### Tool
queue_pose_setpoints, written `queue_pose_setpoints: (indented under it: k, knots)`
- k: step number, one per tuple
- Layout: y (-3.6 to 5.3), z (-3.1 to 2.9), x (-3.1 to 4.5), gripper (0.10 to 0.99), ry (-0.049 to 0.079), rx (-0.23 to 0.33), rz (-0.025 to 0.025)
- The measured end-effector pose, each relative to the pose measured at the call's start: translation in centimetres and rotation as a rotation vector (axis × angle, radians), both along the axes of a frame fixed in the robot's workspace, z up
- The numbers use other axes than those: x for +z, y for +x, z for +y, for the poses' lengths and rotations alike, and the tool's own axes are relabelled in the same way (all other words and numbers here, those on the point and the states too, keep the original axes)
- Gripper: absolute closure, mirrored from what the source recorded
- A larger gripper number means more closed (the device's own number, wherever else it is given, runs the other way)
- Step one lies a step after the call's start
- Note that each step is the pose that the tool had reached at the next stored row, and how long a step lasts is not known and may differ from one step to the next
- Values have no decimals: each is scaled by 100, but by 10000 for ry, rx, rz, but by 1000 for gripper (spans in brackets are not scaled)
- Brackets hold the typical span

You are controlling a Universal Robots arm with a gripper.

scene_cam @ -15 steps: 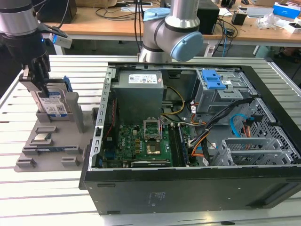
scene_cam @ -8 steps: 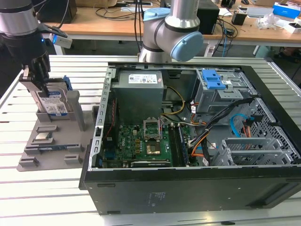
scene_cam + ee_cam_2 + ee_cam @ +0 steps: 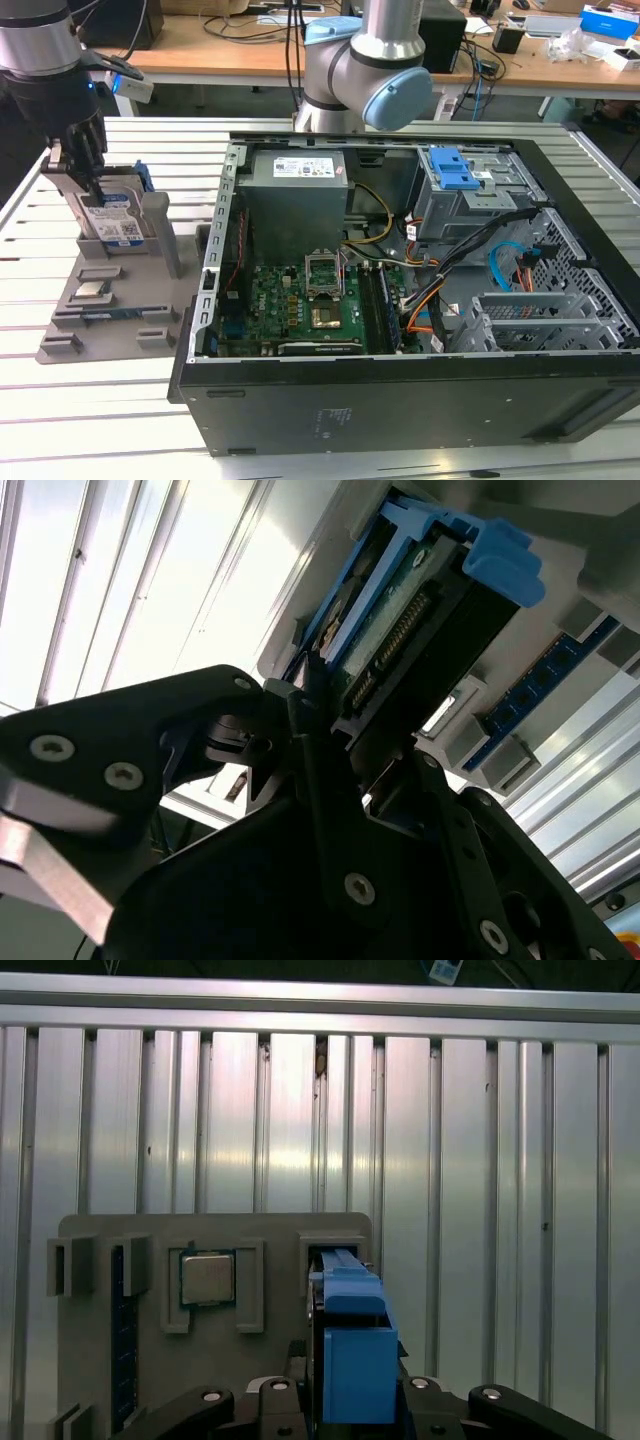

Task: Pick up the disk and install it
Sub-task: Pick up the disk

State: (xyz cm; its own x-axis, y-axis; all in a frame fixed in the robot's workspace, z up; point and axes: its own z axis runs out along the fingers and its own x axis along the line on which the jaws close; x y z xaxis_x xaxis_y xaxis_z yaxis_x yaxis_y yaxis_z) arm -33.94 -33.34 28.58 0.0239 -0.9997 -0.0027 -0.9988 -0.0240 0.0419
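The disk (image 3: 112,220), silver-grey with a blue-and-white label and blue rails, stands on edge in a slot of the grey holder (image 3: 110,300) on the exterior view's left. My gripper (image 3: 90,185) comes down on it from above, fingers closed against its two faces. In the second wrist view the disk (image 3: 400,640) sits between the black fingers (image 3: 305,730), its connector edge and blue rail showing. The first wrist view looks down the disk's blue rail (image 3: 355,1360), still in the holder's slot (image 3: 335,1245), with the gripper (image 3: 355,1405) around it.
The open computer case (image 3: 400,390) lies on the exterior view's right, with a grey power supply (image 3: 297,195), motherboard (image 3: 310,300) and a drive cage with a blue latch (image 3: 452,168). A small square chip (image 3: 207,1278) and a blue memory stick (image 3: 118,1340) rest in the holder.
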Motion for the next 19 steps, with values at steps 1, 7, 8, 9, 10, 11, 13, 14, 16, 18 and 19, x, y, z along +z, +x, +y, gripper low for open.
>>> queue_pose_setpoints:
  k: [1, 7, 8, 9, 10, 11, 13, 14, 16, 18, 19]
  knots:
    - [0, 0, 5, 718, 0, 0, -1]
    - [2, 4, 64, 718, -1, 0, 1]
    - [2, 5, 74, 718, -1, 0, 0]
    - [3, 6, 82, 718, -1, 0, 1]
    - [3, 7, 90, 718, -1, 0, 0]
    - [4, 8, 100, 718, -1, -1, 1]
    - [5, 9, 119, 718, -1, 0, 0]
    - [6, 10, 129, 718, 0, 0, 0]
    - [9, 14, 166, 718, -1, 0, 1]
    - [12, 19, 221, 718, -2, 0, 2]
    - [13, 20, 236, 718, -1, 0, 2]
